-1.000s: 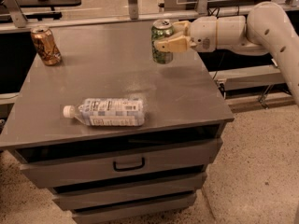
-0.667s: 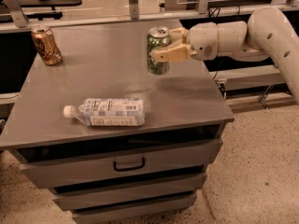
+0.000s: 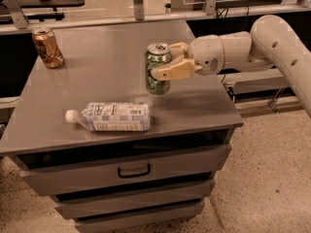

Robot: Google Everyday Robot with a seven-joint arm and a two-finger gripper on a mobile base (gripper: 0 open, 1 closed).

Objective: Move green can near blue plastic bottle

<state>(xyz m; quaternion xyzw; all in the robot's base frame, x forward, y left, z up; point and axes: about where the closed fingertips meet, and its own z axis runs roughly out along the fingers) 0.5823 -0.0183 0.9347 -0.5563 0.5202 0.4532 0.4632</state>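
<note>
Tabletop [image 3: 97,76]: green can [image 3: 155,85] in end effector [image 3: 164,61]

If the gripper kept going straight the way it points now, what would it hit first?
The gripper, shut on the green can, points across the table. The way looks free, between the brown can and the blue plastic bottle, though depth is unclear.

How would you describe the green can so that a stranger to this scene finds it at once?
Look at the top of the grey drawer cabinet. On its right half, the robot's pale hand holds the green can upright, behind the lying clear bottle. It is the only green can; the other can, at the far left corner, is brown.
</note>
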